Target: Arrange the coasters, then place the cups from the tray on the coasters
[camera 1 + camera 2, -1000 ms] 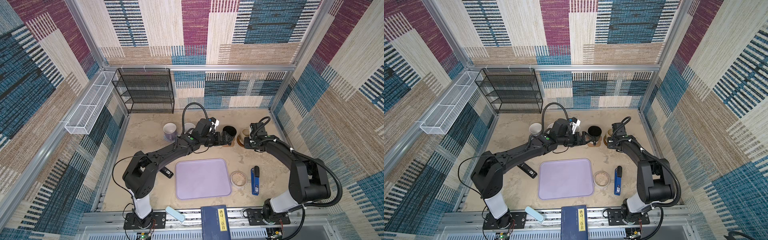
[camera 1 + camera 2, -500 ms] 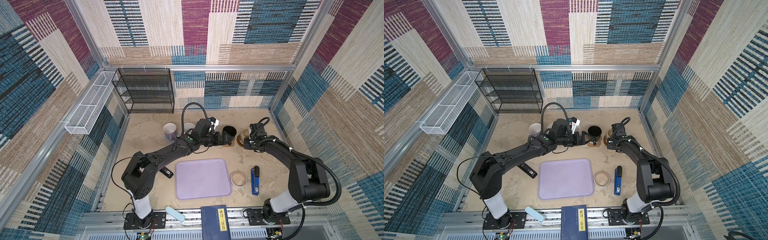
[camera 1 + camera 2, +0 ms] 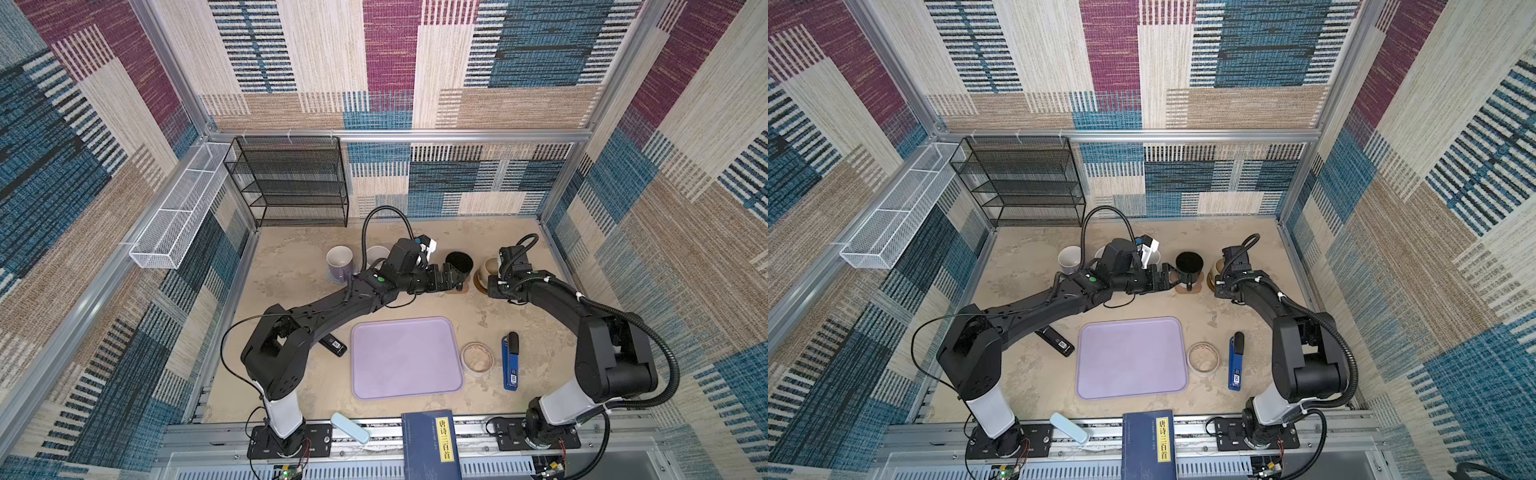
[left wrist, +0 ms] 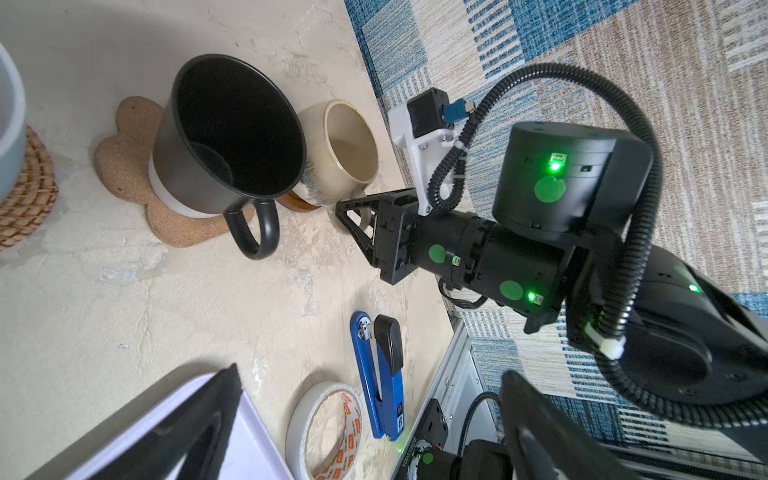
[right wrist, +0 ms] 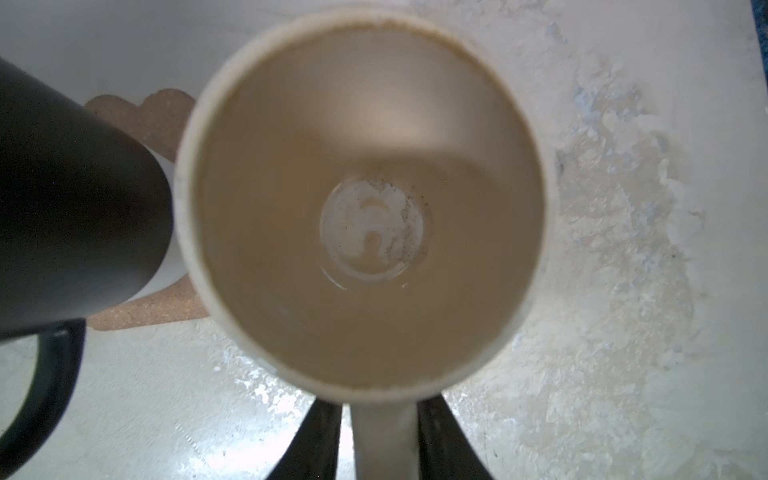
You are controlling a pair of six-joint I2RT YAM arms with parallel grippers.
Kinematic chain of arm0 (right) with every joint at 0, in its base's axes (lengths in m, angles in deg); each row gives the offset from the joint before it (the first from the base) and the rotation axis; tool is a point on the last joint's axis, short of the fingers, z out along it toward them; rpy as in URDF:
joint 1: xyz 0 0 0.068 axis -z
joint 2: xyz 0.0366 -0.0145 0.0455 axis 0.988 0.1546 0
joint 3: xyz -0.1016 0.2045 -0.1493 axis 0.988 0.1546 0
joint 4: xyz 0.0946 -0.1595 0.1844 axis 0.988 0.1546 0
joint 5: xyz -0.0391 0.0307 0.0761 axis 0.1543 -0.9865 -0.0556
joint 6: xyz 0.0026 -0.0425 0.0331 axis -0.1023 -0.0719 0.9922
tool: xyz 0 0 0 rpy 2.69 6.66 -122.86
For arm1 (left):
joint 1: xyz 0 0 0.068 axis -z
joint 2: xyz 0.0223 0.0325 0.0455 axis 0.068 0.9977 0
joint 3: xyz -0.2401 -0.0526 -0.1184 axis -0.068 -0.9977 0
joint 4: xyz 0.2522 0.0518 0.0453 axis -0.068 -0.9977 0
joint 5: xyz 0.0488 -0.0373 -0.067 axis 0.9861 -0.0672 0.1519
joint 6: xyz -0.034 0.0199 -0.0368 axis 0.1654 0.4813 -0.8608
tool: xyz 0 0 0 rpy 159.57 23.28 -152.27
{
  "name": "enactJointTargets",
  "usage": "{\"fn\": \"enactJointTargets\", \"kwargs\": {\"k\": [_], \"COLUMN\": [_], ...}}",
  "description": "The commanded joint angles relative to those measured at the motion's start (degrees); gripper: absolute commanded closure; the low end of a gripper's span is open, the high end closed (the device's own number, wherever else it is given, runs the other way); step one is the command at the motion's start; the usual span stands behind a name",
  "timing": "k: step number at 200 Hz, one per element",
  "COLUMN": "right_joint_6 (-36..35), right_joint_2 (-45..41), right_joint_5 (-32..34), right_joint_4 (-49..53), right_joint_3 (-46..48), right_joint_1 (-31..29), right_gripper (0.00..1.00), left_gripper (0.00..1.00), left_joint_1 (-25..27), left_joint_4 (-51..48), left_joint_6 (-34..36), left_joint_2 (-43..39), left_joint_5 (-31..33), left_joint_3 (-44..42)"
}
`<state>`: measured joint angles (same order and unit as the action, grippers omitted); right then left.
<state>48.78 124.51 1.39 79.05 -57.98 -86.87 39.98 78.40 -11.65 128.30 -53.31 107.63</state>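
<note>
The lilac tray (image 3: 405, 357) (image 3: 1129, 357) lies bare at the front centre. Along the back stand the cups. The lavender one (image 3: 339, 262) and the speckled white one (image 3: 376, 253) are on the left. The black one (image 3: 459, 262) (image 4: 228, 133) sits on the cork paw coaster (image 4: 124, 166). The cream one (image 3: 490, 268) (image 5: 365, 208) sits on a brown wooden coaster (image 4: 297, 203). A rattan coaster (image 4: 29, 195) carries a light blue cup (image 4: 6, 124). My left gripper (image 3: 451, 280) (image 4: 374, 428) is open and empty beside the black cup. My right gripper (image 3: 493, 286) (image 5: 382, 411) straddles the cream cup's handle, slightly open, with a gap on one side.
A tape roll (image 3: 476, 357) and a blue stapler (image 3: 511, 361) lie right of the tray, and a black stick-shaped item (image 3: 332, 344) lies left of it. A dark-blue book (image 3: 430, 444) and a pale blue case (image 3: 351, 428) rest on the front rail. A black wire rack (image 3: 291, 183) stands at the back left.
My right gripper's jaws have parted a little around the cream cup's handle, and the cup stays on its coaster. The left arm has barely moved.
</note>
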Motion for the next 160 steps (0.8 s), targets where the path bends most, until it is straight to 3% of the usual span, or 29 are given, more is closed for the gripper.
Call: {"fn": "enactJointTargets", "kwargs": {"k": [1, 95, 120, 122, 127, 160], "right_joint_6": [-0.5, -1.9, -1.4, -1.4, -1.5, -1.1], "right_joint_2": [0.7, 1.3, -0.9, -1.1, -1.6, -3.6], "right_joint_5": [1.5, 2.1, 1.0, 0.9, 0.7, 1.5], "right_joint_4": [-2.4, -3.6, -4.4, -4.6, -5.1, -5.5], "right_joint_3": [-1.0, -1.7, -0.2, 0.0, 0.4, 1.1], "right_joint_1": [0.0, 0.0, 0.0, 0.0, 0.0, 0.0], "right_gripper": [0.68, 0.67, 0.63, 0.55, 0.52, 0.51], "left_gripper": [0.01, 0.01, 0.00, 0.00, 0.00, 0.00], "left_joint_1": [0.0, -0.5, -0.9, -0.9, -1.1, -2.2], "left_joint_4": [1.4, 0.8, 0.1, 0.0, -0.2, -1.2], "left_joint_6": [-0.8, -0.1, 0.5, 0.6, 0.7, 1.7], "left_joint_2": [-0.7, -3.3, -5.5, -5.7, -6.3, -10.0], "left_joint_5": [1.1, 2.7, 4.6, 4.8, 5.3, 6.8], "left_joint_3": [-0.4, -3.3, -5.4, -5.5, -5.8, -8.6]}}
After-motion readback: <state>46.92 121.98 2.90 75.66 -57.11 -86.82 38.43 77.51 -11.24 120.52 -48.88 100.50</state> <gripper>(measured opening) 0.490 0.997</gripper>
